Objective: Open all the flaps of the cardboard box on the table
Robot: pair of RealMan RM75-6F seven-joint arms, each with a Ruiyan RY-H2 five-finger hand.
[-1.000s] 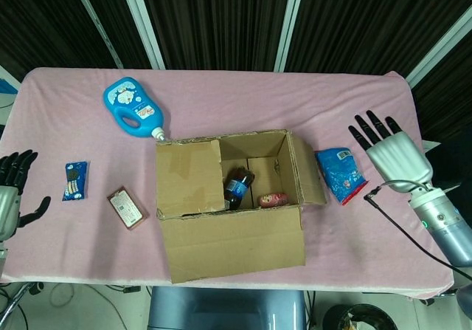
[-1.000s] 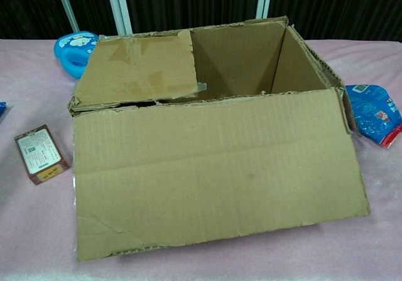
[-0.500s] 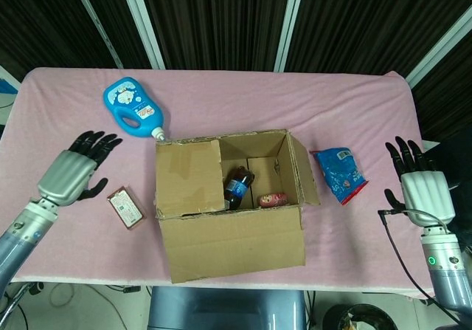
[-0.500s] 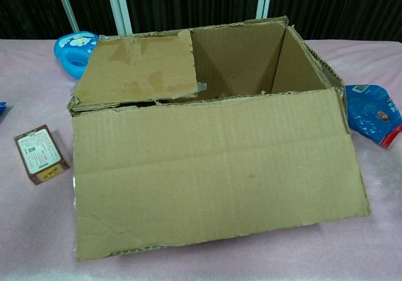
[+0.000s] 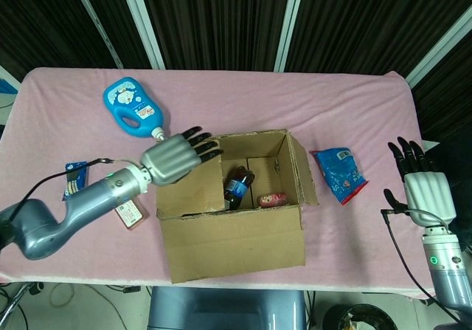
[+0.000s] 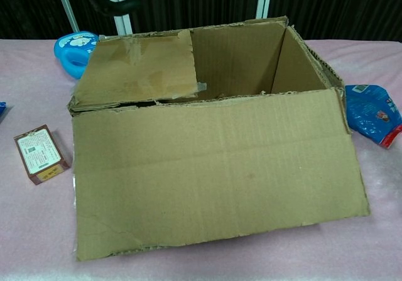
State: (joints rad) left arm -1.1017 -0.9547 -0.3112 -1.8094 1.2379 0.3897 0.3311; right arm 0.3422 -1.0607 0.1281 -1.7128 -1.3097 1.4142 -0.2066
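The cardboard box point(image 5: 230, 241) stands at the table's front middle. Its front flap point(image 6: 213, 168) hangs down outside, and its right flap point(image 5: 310, 169) leans outward. The left flap point(image 5: 184, 186) lies folded inward over the left half of the opening. My left hand point(image 5: 175, 160) is stretched over that flap's far edge, fingers point(image 5: 200, 144) spread and holding nothing. I cannot tell whether it touches the cardboard. In the chest view only its dark fingers point(image 6: 119, 4) show, above the flap point(image 6: 135, 67). My right hand point(image 5: 424, 186) hangs open off the table's right edge.
Inside the box lie a dark bottle point(image 5: 237, 186) and a small pink-red item point(image 5: 273, 198). Around it are a blue detergent bottle point(image 5: 133, 110), a blue snack packet point(image 5: 72, 176), a brown carton point(image 6: 41, 154) and a blue bag point(image 5: 341, 173).
My left hand swung right from the table's left edge, past the brown carton, to over the folded left flap. My right hand drew back from beside the blue bag to the table's right edge.
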